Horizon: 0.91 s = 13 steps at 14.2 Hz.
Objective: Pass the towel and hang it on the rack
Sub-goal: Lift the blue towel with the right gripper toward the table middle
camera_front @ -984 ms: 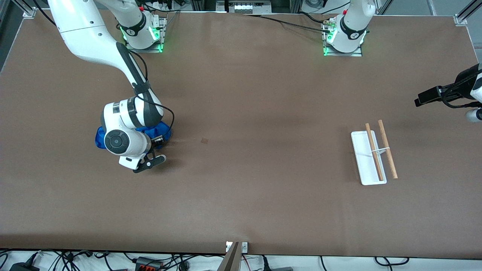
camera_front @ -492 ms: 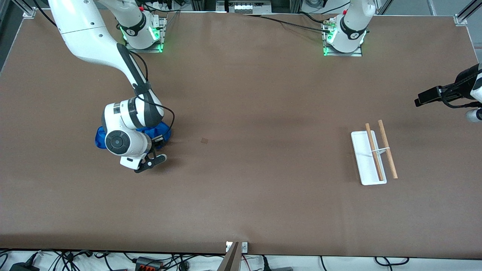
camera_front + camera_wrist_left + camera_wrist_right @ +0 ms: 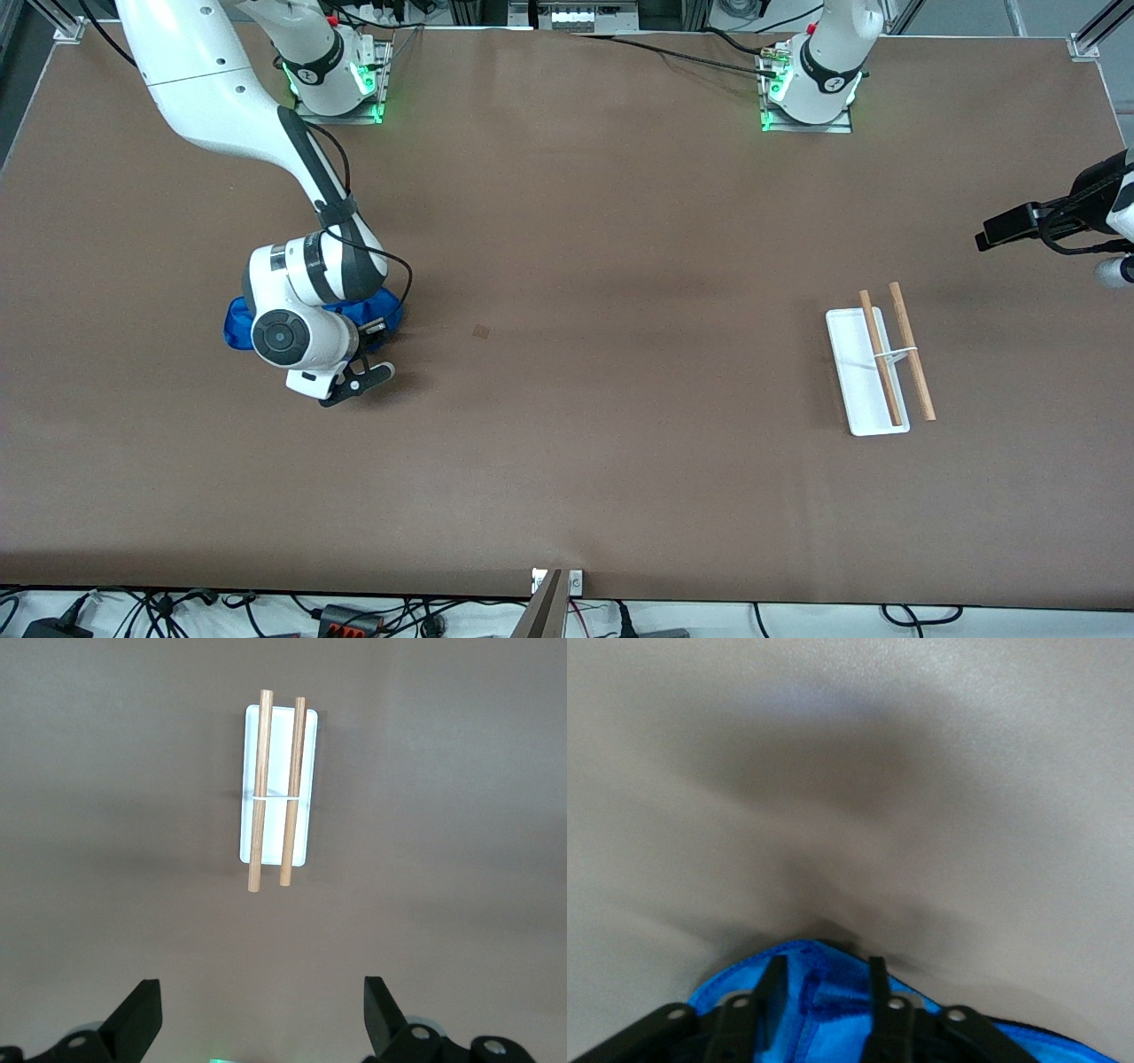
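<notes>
The bright blue towel [image 3: 236, 324] lies bunched on the table toward the right arm's end, mostly hidden under the right arm's wrist. In the right wrist view my right gripper [image 3: 827, 967] is down on the towel [image 3: 833, 1038], and its two dark fingers stand apart on either side of a raised blue fold. The rack [image 3: 866, 372], a white base with two wooden rods, stands toward the left arm's end. My left gripper [image 3: 261, 989] waits high above the table with its fingers wide apart and nothing between them, looking down on the rack [image 3: 278, 788].
A small dark mark [image 3: 481, 330] sits on the brown table between the towel and the rack. The arms' bases [image 3: 337, 84] stand along the table's edge farthest from the front camera. Cables lie off the table's near edge.
The right arm's wrist has edged slightly toward the rack over the towel. The towel, the rack and the left arm have not moved.
</notes>
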### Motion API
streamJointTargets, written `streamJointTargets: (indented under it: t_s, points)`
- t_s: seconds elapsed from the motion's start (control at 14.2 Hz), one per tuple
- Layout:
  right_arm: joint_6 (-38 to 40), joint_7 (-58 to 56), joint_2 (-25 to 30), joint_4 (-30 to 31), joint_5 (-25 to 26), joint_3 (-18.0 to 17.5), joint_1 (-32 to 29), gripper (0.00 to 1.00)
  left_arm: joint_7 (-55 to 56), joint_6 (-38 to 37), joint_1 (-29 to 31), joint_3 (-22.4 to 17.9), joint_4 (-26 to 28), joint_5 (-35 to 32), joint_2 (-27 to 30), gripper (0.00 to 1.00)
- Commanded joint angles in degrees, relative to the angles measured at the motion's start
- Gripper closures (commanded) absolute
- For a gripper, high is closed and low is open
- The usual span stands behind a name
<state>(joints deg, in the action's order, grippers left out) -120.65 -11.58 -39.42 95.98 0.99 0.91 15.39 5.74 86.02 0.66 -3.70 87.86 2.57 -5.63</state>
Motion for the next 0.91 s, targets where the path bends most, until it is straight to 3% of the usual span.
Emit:
streamJointTargets:
  t_s: [0.0, 0.07, 0.14, 0.49, 0.84]
  points:
    - [0.0, -0.9, -0.2, -0.4, 0.2, 0.2, 0.6, 0.84, -1.1, -1.3, 0.0, 0.0, -1.6, -0.6, -0.5, 0.0]
    - [0.1, -0.9, -0.1, -0.4, 0.2, 0.1, 0.6, 0.95, -1.1, -1.3, 0.0, 0.0, -1.6, -0.6, -0.5, 0.0]
    - [0.2, -0.8, -0.2, -0.5, 0.2, 0.2, 0.6, 1.0, -1.1, -1.3, 0.0, 0.0, -1.6, -0.6, -0.5, 0.0]
    - [4.3, 0.2, 3.6, -5.7, -1.1, -0.6, 0.9, 1.0, -1.1, -1.3, 0.0, 0.1, -1.6, -0.6, -0.5, 0.0]
    - [12.8, 7.6, 12.3, -13.4, -9.6, -5.6, 2.1, 1.0, -1.0, -1.3, -0.3, 0.2, -1.6, -0.6, -0.5, 0.0]
